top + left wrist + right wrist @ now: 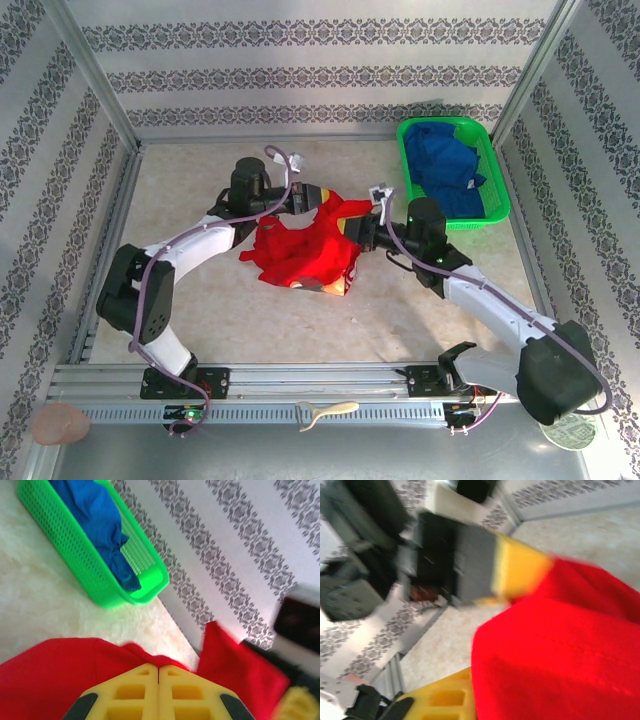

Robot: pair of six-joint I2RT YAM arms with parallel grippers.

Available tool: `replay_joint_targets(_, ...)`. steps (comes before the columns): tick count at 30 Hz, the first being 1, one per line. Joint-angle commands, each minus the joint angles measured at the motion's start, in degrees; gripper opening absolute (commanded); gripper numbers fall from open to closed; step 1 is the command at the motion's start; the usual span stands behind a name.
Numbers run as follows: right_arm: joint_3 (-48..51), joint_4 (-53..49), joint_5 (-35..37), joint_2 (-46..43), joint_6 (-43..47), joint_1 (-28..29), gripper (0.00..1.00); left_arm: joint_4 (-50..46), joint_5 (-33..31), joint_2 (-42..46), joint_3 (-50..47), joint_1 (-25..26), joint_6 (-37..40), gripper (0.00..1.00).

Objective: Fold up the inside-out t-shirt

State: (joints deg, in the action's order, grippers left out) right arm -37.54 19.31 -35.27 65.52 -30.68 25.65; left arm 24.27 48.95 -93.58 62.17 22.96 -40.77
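The inside-out t-shirt (300, 255) is a bright red bunched heap in the middle of the table. My left gripper (322, 203) is at its far edge. In the left wrist view its yellow fingers (159, 669) are pressed together, with a ridge of the red cloth (50, 680) pinched at their tips. My right gripper (365, 232) reaches in from the heap's right side. In the right wrist view one yellow finger (445, 697) shows at the bottom. The red cloth (560, 655) hangs over the rest and hides the other finger and the gap.
A green basket (405, 160) holding a blue garment (445, 165) stands at the back right, close to the right arm's wrist. Patterned walls close off three sides. A metal rail (300, 380) runs along the near edge.
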Motion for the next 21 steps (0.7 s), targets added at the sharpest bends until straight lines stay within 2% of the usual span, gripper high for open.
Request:
replay_joint_targets(1, 6.49, 1.04, 10.76, -2.98, -0.46, 0.78, 0.49, 6.85, -3.57, 6.43, -1.37, -3.07, -3.37, 0.00)
replay_joint_targets(2, 8.53, 0.59, 14.16, -3.66, -0.76, 0.78, 0.57, 6.97, -4.16, 7.76, -1.75, -3.84, -3.70, 0.00)
replay_joint_targets(4, 11.45, -0.86, 19.33, -5.04, -1.72, 0.57, 0.64, 7.10, -4.23, 10.00, -2.08, -4.94, -3.77, 0.00)
replay_joint_targets(9, 11.74, -4.14, 23.59, -10.45, -5.47, 0.05, 0.66, 4.51, -1.84, 13.54, -1.91, -5.59, -0.60, 0.00)
replay_joint_targets(15, -0.08, -12.04, 22.63, -13.11, 0.21, 1.70, 0.70, 5.12, 3.16, 15.88, -4.25, -5.54, 2.45, 0.00)
replay_joint_targets(21, -12.23, -14.04, 21.35, -4.86, 3.48, 3.33, 0.73, 1.08, 4.31, 18.24, -6.50, -5.55, 6.30, 0.00)
